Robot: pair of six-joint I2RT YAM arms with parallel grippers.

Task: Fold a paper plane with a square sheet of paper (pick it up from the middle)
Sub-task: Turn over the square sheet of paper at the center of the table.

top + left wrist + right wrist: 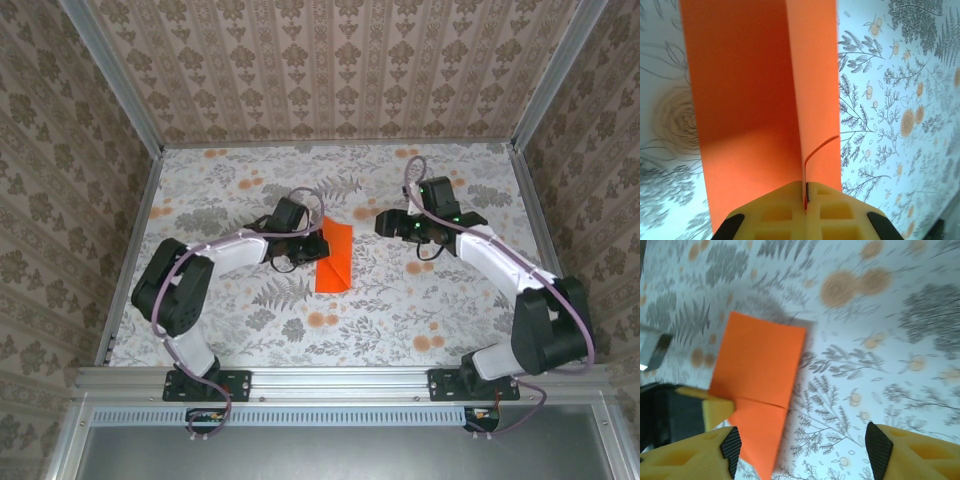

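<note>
My left tool (805,194) is pinched tight on the near edge of the square sheet of paper (745,100). The sheet is folded, and its crease runs straight ahead from the closed tips. It lies on the flowered desk (900,100). My right tool (802,450) stands wide and holds nothing. The orange sheet sits ahead of it and to its left, near the left finger.
</note>
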